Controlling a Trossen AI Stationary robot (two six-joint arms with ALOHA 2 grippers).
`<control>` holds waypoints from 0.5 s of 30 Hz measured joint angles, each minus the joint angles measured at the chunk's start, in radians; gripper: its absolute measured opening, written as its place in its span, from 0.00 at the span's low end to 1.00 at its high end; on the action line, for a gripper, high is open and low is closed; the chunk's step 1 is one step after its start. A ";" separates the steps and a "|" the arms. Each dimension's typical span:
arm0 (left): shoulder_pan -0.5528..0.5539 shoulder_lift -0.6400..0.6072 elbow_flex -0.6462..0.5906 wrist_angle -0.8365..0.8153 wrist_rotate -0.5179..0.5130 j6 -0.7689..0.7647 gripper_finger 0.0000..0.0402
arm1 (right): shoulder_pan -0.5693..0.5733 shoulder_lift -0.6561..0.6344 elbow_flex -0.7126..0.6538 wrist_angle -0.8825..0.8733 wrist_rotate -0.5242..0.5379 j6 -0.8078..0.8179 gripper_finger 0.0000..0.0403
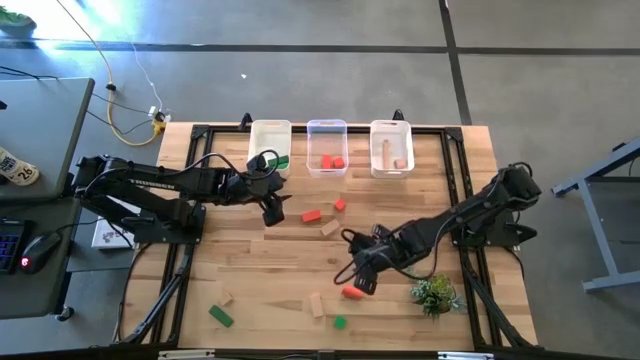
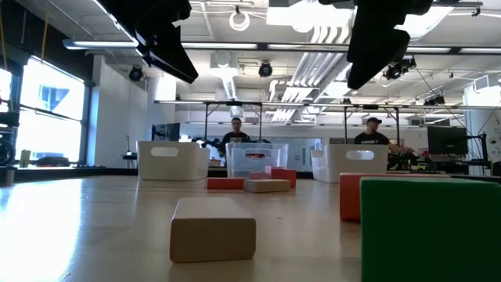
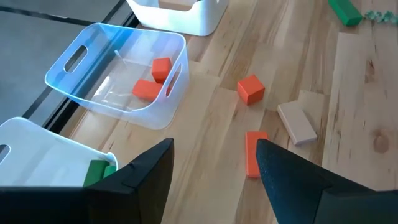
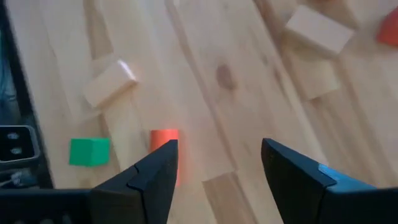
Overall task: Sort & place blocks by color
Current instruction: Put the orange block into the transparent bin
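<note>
My left gripper hangs open above the table, near the left white bin, which holds a green block. Ahead of its fingers lie a red bar, a red cube and a wood block. My right gripper hangs open over the near middle of the table, above a red block that one finger partly hides. A green cube and a wood block lie beside that red block. The clear middle bin holds two red blocks.
The right white bin at the far edge holds wood blocks. A small green plant stands at the near right, close to my right arm. A green bar and a wood block lie at the near left. People stand beyond the table.
</note>
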 joint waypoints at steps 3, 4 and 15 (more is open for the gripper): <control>0.000 0.000 0.000 0.004 0.000 -0.013 0.53 | 0.014 0.013 0.000 0.028 -0.003 0.003 0.56; 0.000 0.000 0.000 0.009 0.000 -0.014 0.53 | 0.019 0.017 0.000 0.039 -0.004 0.003 0.56; 0.000 0.000 0.000 0.012 0.000 -0.117 0.53 | 0.038 0.131 0.000 0.111 -0.062 0.026 0.56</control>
